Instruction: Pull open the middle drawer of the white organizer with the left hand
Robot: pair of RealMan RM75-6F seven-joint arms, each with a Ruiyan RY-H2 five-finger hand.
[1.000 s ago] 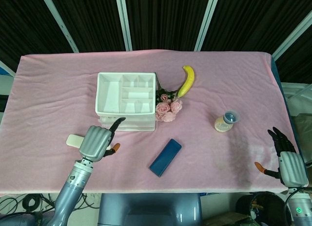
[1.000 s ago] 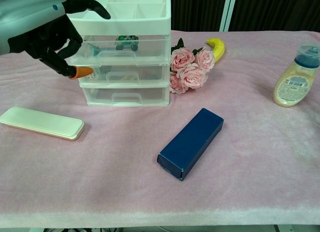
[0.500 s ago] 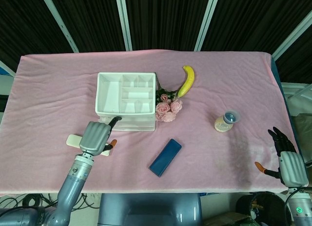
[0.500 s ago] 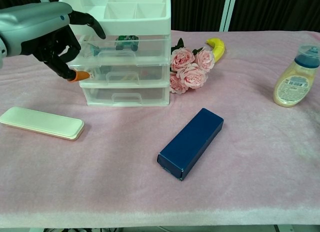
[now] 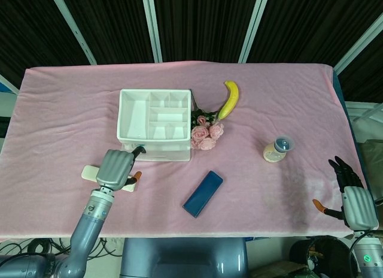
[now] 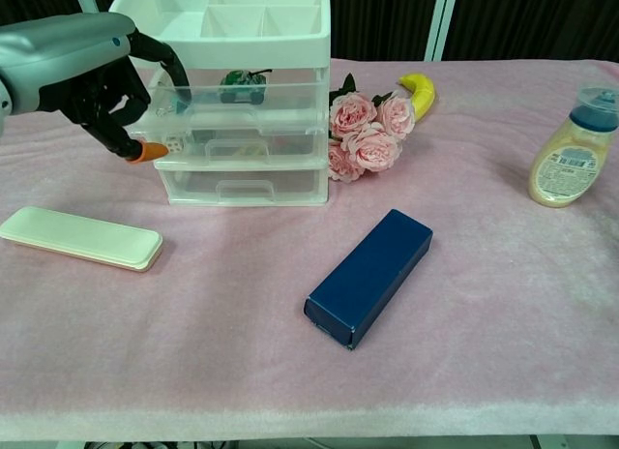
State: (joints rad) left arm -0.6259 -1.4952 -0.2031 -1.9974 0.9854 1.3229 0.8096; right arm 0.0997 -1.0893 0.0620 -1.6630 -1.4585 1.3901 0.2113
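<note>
Left hand (image 6: 92,76) is seen at the organizer's (image 6: 237,101) left front corner, fingers curled and bunched, a dark finger hooked over the front of the top drawer (image 6: 232,86) and the orange thumb tip against the left end of the middle drawer (image 6: 242,144). Whether anything is actually gripped cannot be told. In the head view the same hand (image 5: 116,168) is seen just in front of the organizer (image 5: 155,123), partly over the white case (image 5: 91,172).

On the pink cloth (image 6: 290,372), the white case (image 6: 81,237) is laid flat at the left, near the organizer's front and apart from it. The organizer is stood behind it, its three clear drawers stacked; the top drawer appears pulled out a little past the middle one. A dark green object is seen inside the top drawer.

Just right of the organizer, pink roses (image 6: 368,130) are laid, touching its side, with a banana (image 6: 419,89) behind them. A blue box (image 6: 369,275) is laid diagonally nearer the front, well apart from the rest. A bottle (image 6: 571,149) is stood upright at the far right.

Right hand (image 5: 353,197) is held at the cloth's right edge, fingers spread, nothing in it.
</note>
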